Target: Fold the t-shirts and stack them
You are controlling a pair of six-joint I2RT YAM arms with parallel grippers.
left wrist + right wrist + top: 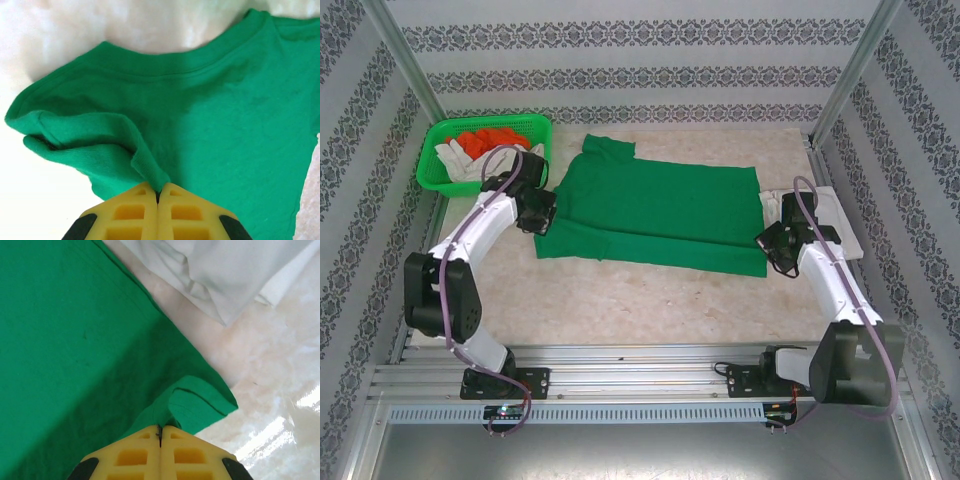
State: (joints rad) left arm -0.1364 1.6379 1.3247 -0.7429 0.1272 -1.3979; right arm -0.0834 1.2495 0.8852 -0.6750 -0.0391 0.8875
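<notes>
The dark green t-shirt (650,210) is spread out with its near side lifted off the table (650,305), its collar toward the left and its hem toward the right in the top view. Its body has a long crease from left to right, with one sleeve pointing to the far side. In the left wrist view the dark green t-shirt (215,115) shows its ribbed collar curving across the top, and the near sleeve is bunched into a raised fold. That fold runs straight into the left gripper (158,192), whose yellow fingers (130,215) are pressed together with the cloth pinched between them. From above, the left gripper (544,214) sits at the shirt's near-left sleeve edge.

At the opposite end, the right gripper (769,252) sits at the shirt's near-right hem corner. In the right wrist view the hem corner of the dark green t-shirt (65,340) is lifted and curled over. It feeds into the right gripper (160,429), whose yellow fingers (192,457) are likewise closed tight on the fabric.

Just beyond the shirt's hem end, to the right, lies a folded off-white t-shirt (832,212); the off-white t-shirt (225,275) is close to the green hem but apart from it. Past the shirt's collar end, to the far left, stands a bright green basket (430,165) holding an orange garment (492,136) and an off-white garment (455,160).
</notes>
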